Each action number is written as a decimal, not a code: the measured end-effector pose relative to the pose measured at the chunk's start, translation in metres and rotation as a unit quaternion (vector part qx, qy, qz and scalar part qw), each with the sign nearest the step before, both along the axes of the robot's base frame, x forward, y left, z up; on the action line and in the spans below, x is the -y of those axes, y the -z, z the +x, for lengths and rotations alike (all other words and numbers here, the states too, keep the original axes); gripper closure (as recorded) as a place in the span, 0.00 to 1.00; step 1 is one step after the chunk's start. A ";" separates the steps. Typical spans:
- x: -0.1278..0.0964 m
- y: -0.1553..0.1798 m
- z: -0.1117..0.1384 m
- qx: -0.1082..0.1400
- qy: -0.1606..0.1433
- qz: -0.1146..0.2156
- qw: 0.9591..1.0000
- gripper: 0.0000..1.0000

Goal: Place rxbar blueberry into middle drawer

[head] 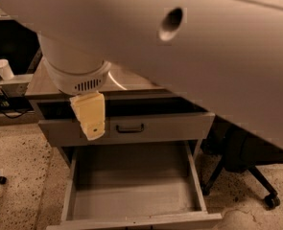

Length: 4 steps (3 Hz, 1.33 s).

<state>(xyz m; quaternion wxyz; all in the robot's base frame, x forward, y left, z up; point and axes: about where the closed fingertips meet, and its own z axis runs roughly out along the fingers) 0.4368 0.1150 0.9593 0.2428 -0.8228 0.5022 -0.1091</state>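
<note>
My arm fills the top and right of the camera view and hides most of the cabinet top. My gripper hangs in front of the cabinet's left front corner, over the left end of the shallow drawer front with the dark handle. The rxbar blueberry is hidden behind the arm. The middle drawer, a wide grey tray, stands pulled open and bare below, lower than the gripper.
A sliver of the cabinet top shows beside the arm. A white cup and cables sit on a shelf at the left. An office chair base stands at the right on the speckled floor.
</note>
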 end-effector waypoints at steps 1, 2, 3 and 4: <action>-0.006 0.015 0.027 -0.018 -0.026 0.036 0.999 0.00; 0.000 0.044 0.072 -0.030 -0.055 0.077 0.995 0.00; 0.002 0.072 0.107 -0.031 -0.116 0.126 0.985 0.00; 0.002 0.072 0.107 -0.032 -0.114 0.127 0.985 0.00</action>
